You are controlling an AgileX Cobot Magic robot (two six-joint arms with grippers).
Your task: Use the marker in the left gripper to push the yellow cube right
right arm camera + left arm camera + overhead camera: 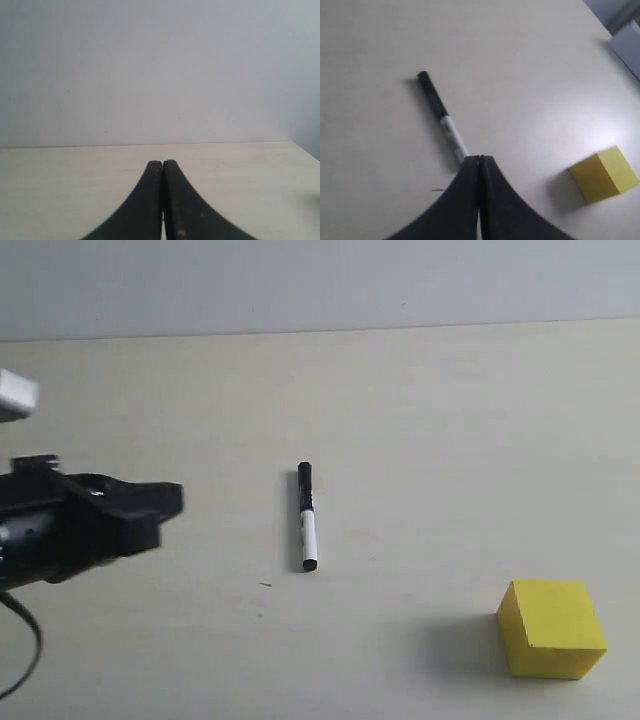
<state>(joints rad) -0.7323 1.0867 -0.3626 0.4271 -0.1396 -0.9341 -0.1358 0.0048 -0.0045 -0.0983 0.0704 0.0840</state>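
The marker lies flat on the pale table near the middle, black cap end pointing away, white barrel toward the front. In the left wrist view the marker runs from beyond my fingertips to just under them. My left gripper hovers well to the marker's left, shut with nothing between its jaws. The yellow cube sits at the front right, apart from the marker; it also shows as a yellow cube in the left wrist view. My right gripper is shut and empty, out of the exterior view.
The pale table ends at a grey wall behind. A white object shows at the left edge above my left arm. A small dark mark lies on the table in front of the marker.
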